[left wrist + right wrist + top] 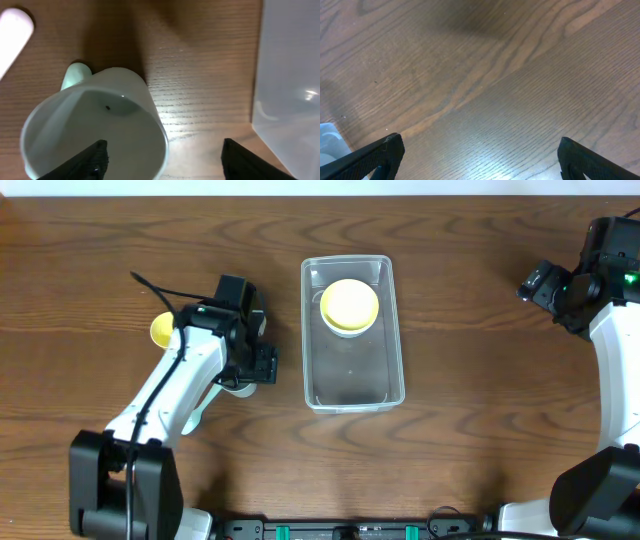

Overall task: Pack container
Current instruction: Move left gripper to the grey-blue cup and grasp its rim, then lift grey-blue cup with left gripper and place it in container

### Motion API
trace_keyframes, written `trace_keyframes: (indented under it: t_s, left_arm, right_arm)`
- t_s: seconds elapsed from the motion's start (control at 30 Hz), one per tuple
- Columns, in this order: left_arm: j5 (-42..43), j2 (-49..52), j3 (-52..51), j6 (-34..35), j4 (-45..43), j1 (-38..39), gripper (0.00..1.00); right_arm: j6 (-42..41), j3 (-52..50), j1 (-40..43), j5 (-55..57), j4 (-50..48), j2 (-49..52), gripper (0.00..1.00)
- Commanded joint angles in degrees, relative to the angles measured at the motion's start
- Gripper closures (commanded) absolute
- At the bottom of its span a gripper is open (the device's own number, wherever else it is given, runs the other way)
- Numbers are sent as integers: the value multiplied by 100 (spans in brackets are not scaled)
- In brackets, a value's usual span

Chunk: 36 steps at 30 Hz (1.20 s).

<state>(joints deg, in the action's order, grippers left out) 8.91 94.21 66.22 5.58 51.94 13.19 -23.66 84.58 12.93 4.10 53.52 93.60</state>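
Observation:
The clear container [352, 385] stands at the table's middle with a yellow bowl [349, 306] in its far half. My left gripper [250, 372] hangs over a pale green cup [238, 390] just left of the container. In the left wrist view the cup [95, 125] stands mouth up with a pale green spoon lying behind it. The left gripper [165, 152] is open and straddles the cup's right wall: one finger [92, 160] is inside the cup, the other finger [245, 162] is outside over bare wood. My right gripper [545, 283] is open at the far right, holding nothing.
A small yellow thing [161, 329] lies left of my left arm, partly hidden by it. A pale rounded object [15, 30] shows at the left wrist view's top left. The container's wall [290, 75] stands close to the right of the cup. Under the right gripper [480, 145] is bare wood.

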Motion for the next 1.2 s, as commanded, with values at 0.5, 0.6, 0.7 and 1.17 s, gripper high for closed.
trace_keyframes:
  t_s: [0.5,0.6,0.7,1.17]
  left_arm:
    - [-107,400,72,-37,-55,2,94]
    - [-107,380,72,-13,-22,2,94]
    - [-109,304,94,-11,68,2,94]
    - [-105,-1349,881,57,1123,201,94]
  right_arm:
    - [-9,0,13,20,9,28,1]
    - [-9,0,13,20,9,28,1]
    - [-7,0,13,20,7,28,1]
    - [-9,0,13,22,9,28,1]
